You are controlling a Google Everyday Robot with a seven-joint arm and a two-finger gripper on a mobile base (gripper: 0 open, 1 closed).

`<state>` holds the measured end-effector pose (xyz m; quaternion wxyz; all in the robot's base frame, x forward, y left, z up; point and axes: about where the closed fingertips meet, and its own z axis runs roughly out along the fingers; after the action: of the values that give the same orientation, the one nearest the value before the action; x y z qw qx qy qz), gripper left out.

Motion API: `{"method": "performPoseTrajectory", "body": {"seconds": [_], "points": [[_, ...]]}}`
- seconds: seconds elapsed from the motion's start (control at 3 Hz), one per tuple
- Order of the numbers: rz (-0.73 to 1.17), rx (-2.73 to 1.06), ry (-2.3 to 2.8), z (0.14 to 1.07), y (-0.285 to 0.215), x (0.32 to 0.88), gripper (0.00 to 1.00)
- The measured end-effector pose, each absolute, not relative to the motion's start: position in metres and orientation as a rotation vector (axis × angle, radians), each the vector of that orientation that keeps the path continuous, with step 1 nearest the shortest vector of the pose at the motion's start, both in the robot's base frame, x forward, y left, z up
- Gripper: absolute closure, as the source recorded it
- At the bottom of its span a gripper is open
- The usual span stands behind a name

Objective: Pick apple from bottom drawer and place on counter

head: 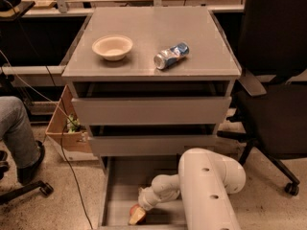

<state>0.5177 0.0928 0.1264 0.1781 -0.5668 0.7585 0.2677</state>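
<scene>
The bottom drawer (120, 186) is pulled open at the foot of the cabinet. The apple (133, 211), red, lies on the drawer's grey floor near the front left. My gripper (139, 213) reaches down into the drawer from the right at the end of the white arm (206, 186) and is right at the apple, touching or partly covering it. The counter (148, 37) is the grey cabinet top above.
A cream bowl (112, 47) and a crushed silver-blue can (171, 55) sit on the counter. The two upper drawers (151, 110) stand slightly ajar. A black office chair (276, 90) is at the right. A person's leg (17, 128) and a cardboard box (67, 128) are at the left.
</scene>
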Motion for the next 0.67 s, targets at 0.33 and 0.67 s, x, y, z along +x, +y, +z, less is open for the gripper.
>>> {"method": "performPoseTrajectory", "body": {"seconds": [0.33,0.67], "points": [[0.765,-1.595,2.164,0.1158,0.0915,0.5163,0.19],[0.765,-1.590,2.162,0.1165,0.0905,0.5163,0.50]]}}
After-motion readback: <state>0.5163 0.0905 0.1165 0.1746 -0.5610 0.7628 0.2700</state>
